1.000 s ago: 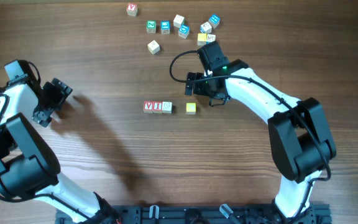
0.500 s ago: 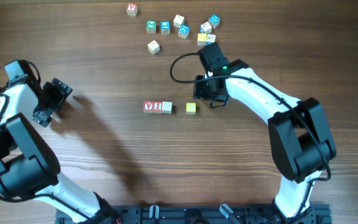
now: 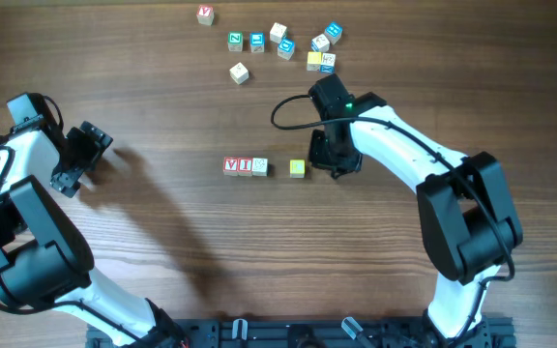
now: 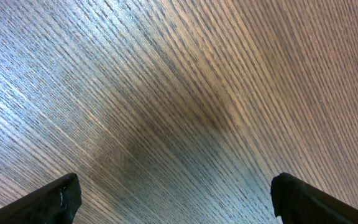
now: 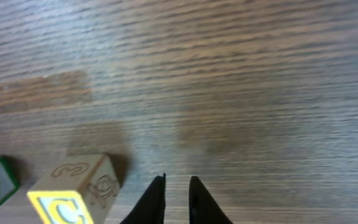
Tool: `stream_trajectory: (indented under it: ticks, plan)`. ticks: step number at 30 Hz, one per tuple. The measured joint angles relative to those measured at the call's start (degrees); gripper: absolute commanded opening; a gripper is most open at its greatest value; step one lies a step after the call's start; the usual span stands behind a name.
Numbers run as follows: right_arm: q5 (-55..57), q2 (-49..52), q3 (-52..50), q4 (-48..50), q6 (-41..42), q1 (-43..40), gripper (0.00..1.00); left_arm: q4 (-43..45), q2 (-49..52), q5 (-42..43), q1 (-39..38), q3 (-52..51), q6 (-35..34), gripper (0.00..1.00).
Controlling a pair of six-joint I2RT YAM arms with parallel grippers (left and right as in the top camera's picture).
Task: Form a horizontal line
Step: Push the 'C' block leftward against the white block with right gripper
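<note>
Right fingers [image 5: 157, 198] narrowed, yellow cube [image 3: 297, 168] beside, strays [image 3: 278, 33] beyond

The overhead camera looks straight down on the whole table [image 3: 162, 242], taking in both arms [image 3: 395, 145] from afar. The left wrist camera points down, close to bare wood, its fingertips [image 4: 55, 199] at the lower corners. The right wrist camera sits low and very near; it shares the yellow cube [image 5: 73, 190] with the overhead view.

Horizontal line [image 3: 246, 165] mid-table, unfinished: 2 red-lettered cubes [image 3: 231, 165] + 1 pale cube [image 3: 260, 166] touching side by side, flat, w/ yellow cube [image 3: 297, 168] just right of them, small gap, approx. level.
</note>
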Motion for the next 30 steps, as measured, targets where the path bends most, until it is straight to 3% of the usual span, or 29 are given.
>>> stream_trajectory:
  ticks: [14, 18, 30]
  plan:
    - [-2.3, 0.0, 0.0, 3.6, 0.0, 3.7, 0.13, 0.0, 0.0, 0.0, 0.0, 0.0, 0.0, 1.00]
    - [-1.7, 0.0, 0.0, 3.6, 0.1, 3.7, 0.04, 0.0, 0.0, 0.0, 0.0, 0.0, 0.0, 1.00]
    - [-5.4, 0.0, 0.0, 3.8, 0.4, 4.0, 0.04, 0.0, 0.0, 0.0, 0.0, 0.0, 0.0, 1.00]
